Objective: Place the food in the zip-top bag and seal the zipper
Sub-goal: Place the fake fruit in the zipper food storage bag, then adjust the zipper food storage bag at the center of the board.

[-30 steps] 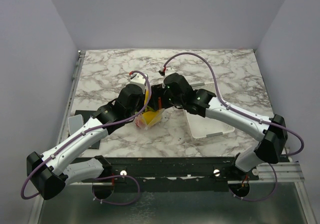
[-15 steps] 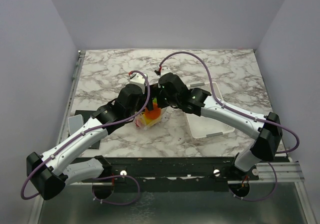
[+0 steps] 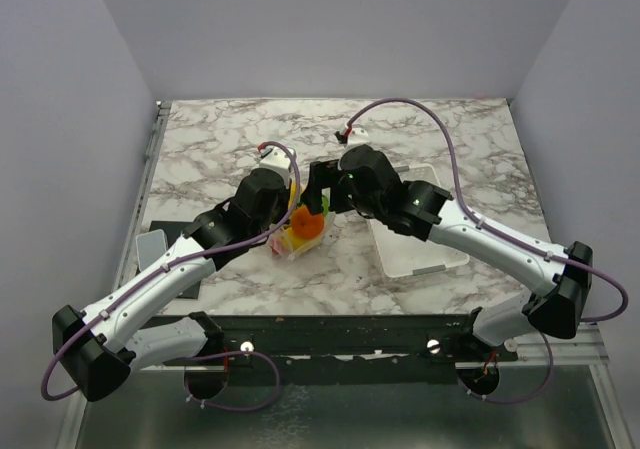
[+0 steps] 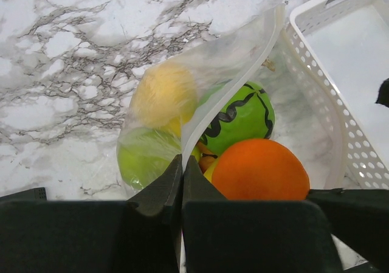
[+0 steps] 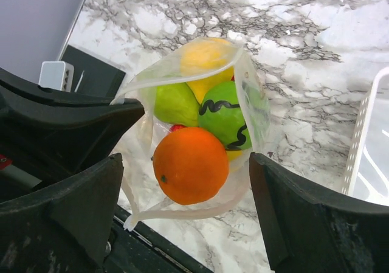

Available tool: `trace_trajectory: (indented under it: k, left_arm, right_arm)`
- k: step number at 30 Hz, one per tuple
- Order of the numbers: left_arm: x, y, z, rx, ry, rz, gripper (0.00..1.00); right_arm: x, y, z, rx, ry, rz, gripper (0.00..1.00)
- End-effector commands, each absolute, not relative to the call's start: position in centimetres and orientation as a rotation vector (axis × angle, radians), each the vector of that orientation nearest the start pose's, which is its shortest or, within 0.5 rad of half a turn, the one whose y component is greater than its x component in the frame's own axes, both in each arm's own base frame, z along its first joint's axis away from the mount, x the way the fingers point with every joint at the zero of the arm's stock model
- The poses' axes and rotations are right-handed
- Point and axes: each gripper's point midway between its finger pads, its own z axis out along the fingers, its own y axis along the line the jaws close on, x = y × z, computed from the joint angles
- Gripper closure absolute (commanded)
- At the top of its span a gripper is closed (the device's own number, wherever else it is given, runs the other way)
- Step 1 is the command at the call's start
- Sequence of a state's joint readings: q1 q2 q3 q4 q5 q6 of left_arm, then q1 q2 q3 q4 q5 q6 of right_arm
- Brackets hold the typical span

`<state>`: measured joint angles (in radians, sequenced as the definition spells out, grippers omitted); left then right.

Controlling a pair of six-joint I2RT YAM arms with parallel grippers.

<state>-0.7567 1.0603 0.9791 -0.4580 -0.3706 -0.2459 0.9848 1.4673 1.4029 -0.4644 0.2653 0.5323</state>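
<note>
Over the middle of the grey-veined marble tabletop (image 3: 220, 139), the overhead camera gives you only a small bright bundle between two black wrists, with the white perforated plastic tray (image 3: 420, 254) just to its right; you cannot judge either grip from up there. Your left wrist view settles one: the left gripper (image 4: 182, 163) has its fingers pressed together on the rim of the see-through thin plastic zip-top bag (image 4: 243, 48), pinching a fold of it. Your right wrist view settles the other: the right gripper (image 5: 185, 160) has its fingers spread wide, holding nothing, one on either side of the bag's mouth. That mouth gapes, the clear press-seal zipper strip (image 4: 267, 51) curving apart, unsealed. Inside you see a glossy round orange (image 4: 260, 169) nearest the mouth, a green ball (image 4: 240, 118) with dark stripes touching it, a yellow fruit (image 4: 163, 93) at the far end and a pale green fruit (image 4: 146, 157) beside it. Only the right wrist view shows a sliver of red piece (image 5: 176, 127) behind the orange. The bag rests on the marble, just beside the tray's wall.
</note>
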Motion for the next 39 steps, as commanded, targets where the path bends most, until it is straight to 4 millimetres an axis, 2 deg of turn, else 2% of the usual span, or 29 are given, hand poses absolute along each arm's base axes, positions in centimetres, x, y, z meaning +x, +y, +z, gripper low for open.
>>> trace_trajectory:
  k: [1,7,12,20,28,30,33,36,37,39]
  left_arm:
    - [27.2,-18.5,22.8,0.314,2.046,-0.247,1.00]
    - [27.2,-18.6,22.8,0.315,2.047,-0.248,1.00]
    - [27.2,-18.6,22.7,0.316,2.048,-0.246,1.00]
    - [27.2,-18.6,22.6,0.318,2.051,-0.246,1.00]
    - [27.2,-18.6,22.6,0.316,2.051,-0.244,1.00]
    - [27.2,-18.6,22.7,0.315,2.050,-0.244,1.00]
    - [27.2,-18.6,22.6,0.317,2.050,-0.243,1.00]
    - [27.2,-18.5,22.7,0.316,2.048,-0.243,1.00]
    - [27.3,-18.5,22.8,0.315,2.045,-0.241,1.00]
    - [27.2,-18.4,23.0,0.314,2.043,-0.242,1.00]
  right_arm:
    - [26.1,32.9,25.5,-0.190,2.153,0.569,0.13]
    - [25.7,32.1,23.8,-0.122,2.194,0.555,0.21]
    - [25.9,31.3,21.7,-0.038,2.233,0.496,0.32]
    - [26.1,31.3,19.4,0.036,2.267,0.475,0.45]
    - [26.4,31.5,16.8,0.058,2.313,0.411,0.54]
    - [26.4,31.6,16.4,0.056,2.323,0.404,0.59]
    - [26.3,31.9,16.2,0.048,2.333,0.414,0.74]
    - [26.3,32.0,16.9,0.046,2.327,0.428,0.95]
    - [26.3,32.0,17.3,0.046,2.320,0.436,0.99]
    - [26.2,32.0,18.0,0.028,2.309,0.453,0.99]
